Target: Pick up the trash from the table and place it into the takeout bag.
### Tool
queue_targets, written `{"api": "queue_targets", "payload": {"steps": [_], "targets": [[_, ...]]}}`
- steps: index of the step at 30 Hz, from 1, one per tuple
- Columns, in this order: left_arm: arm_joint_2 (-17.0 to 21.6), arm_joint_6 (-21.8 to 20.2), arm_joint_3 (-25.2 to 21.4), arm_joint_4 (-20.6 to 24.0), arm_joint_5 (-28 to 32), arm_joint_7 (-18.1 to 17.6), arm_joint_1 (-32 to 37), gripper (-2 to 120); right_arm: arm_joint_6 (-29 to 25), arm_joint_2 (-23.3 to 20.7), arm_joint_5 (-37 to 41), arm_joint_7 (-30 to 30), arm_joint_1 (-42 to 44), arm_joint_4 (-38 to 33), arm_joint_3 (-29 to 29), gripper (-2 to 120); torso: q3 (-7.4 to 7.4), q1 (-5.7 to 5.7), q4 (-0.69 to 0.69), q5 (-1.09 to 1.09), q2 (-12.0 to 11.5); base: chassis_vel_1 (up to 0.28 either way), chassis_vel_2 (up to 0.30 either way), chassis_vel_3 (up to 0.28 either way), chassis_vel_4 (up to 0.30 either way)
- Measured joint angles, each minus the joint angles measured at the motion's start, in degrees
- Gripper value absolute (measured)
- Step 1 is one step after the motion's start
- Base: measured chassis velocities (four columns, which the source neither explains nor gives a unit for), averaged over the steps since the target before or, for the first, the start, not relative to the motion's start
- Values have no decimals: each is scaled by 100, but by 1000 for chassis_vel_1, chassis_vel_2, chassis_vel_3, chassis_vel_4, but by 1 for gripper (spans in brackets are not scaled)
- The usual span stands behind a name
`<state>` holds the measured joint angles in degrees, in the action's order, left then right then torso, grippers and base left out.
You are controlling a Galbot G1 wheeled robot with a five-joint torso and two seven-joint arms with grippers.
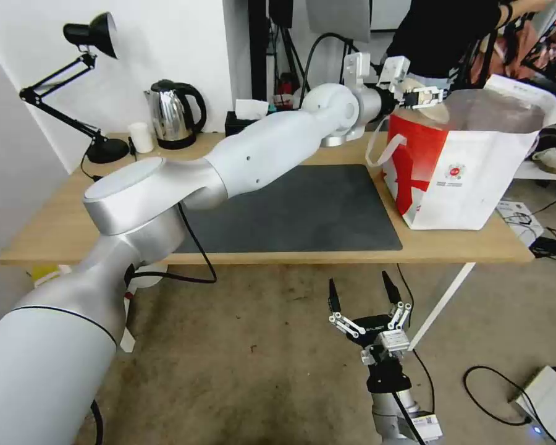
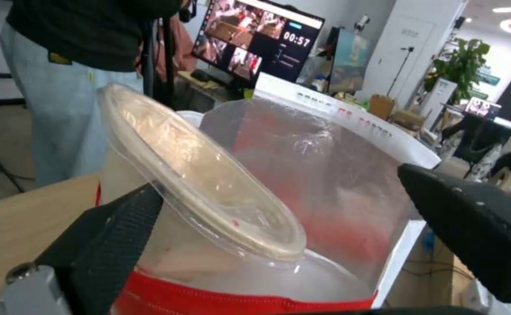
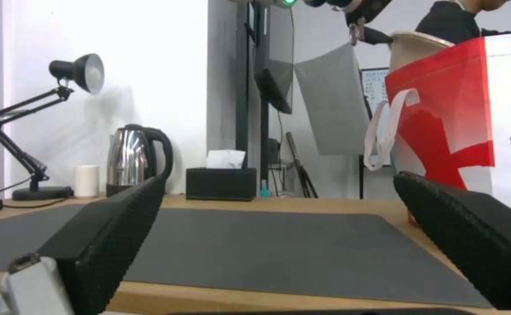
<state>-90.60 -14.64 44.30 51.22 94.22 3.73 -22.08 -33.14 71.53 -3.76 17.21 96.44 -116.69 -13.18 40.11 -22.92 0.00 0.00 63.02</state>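
The left gripper, jaws spread wide with one finger touching the tilted clear-lidded container, releases it over the takeout bag rim; no trash lies on the worktop, while the right gripper is held open in front of it.

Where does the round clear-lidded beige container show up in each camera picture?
Head view: round clear-lidded beige container at the upper right, tipped at the mouth of the white and red takeout bag, by the left hand.
Left wrist view: it sits centre-left, tilted over the bag's plastic lining.
Right wrist view: its rim peeks above the bag, top right.
Shared landmark: the bag.
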Motion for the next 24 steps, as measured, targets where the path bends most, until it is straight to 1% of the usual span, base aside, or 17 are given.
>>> {"api": "queue_targets", "payload": {"steps": [5, 12, 16, 20, 24], "targets": [[77, 3, -49, 97, 6, -32, -90, 100, 0, 0, 0, 0, 0, 0, 0, 100, 0, 0, 1, 0, 0, 0, 0, 0, 0], [89, 32, -142, 215, 12, -98, -108, 100, 0, 0, 0, 0, 0, 0, 0, 100, 0, 0, 0, 0, 0, 0, 0, 0, 0], [21, 45, -167, 204, 29, -108, -115, 100, 0, 0, 0, 0, 0, 0, 0, 100, 0, 0, 1, 0, 1, 0, 0, 0, 0], [-61, 73, -282, 192, 217, -112, -198, 100, 0, 0, 0, 0, 0, 0, 0, 100, 0, 0, -2, 0, 1, 0, 0, 0, 0], [-64, 107, -322, 242, 273, -129, -252, 100, 0, 0, 0, 0, 0, 0, 0, 100, 0, 0, 1, 0, 2, 0, 0, 0, 0]]}}
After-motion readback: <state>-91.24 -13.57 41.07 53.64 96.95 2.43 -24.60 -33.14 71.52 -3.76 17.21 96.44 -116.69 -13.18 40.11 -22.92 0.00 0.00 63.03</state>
